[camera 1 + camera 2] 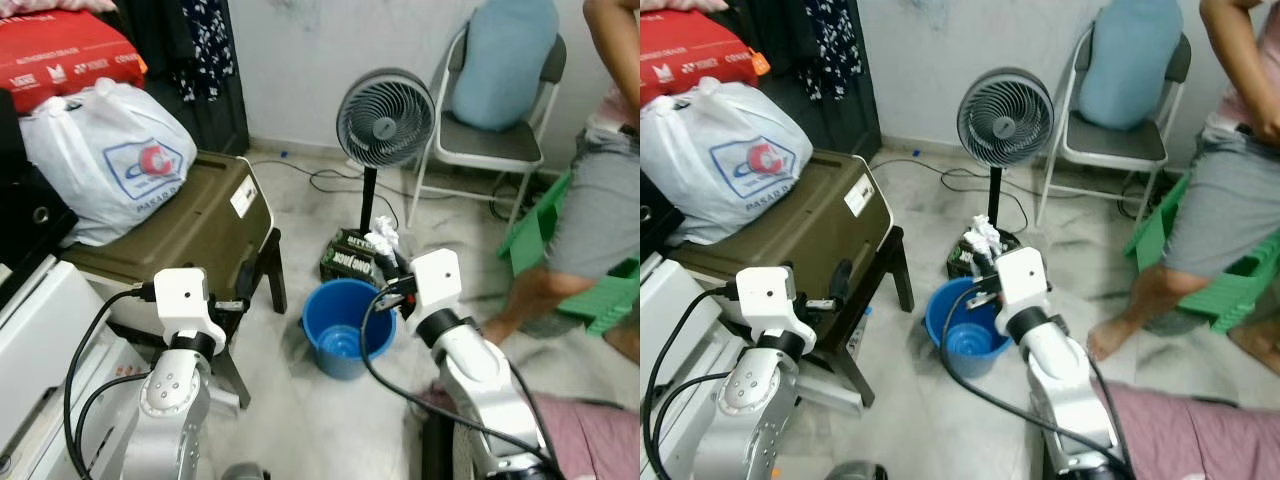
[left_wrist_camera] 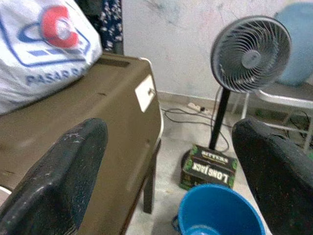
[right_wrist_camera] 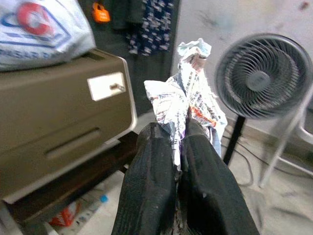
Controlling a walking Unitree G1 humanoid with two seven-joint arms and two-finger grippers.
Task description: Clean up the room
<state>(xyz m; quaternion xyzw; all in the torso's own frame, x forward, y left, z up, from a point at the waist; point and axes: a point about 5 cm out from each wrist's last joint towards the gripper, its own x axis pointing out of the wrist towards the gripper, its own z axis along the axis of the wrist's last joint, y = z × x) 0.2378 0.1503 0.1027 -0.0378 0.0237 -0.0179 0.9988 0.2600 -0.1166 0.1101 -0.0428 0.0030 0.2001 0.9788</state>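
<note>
My right gripper (image 1: 390, 262) is shut on a crumpled wad of printed paper (image 3: 187, 95), held above the far rim of a blue bucket (image 1: 347, 328) on the floor. The wad (image 1: 383, 236) sticks up past the black fingertips (image 3: 161, 161). My left gripper (image 2: 171, 166) stands open beside the olive-brown storage box (image 1: 190, 225), with nothing between its fingers (image 2: 63, 171); the blue bucket (image 2: 217, 213) lies ahead of it.
A standing fan (image 1: 384, 120) and a dark carton (image 1: 350, 255) stand behind the bucket. A white plastic bag (image 1: 100, 160) rests on the box. A folding chair (image 1: 495, 140) is against the wall. A person (image 1: 590, 220) sits at the right by green crates (image 1: 535, 225). Cables (image 1: 330, 180) cross the floor.
</note>
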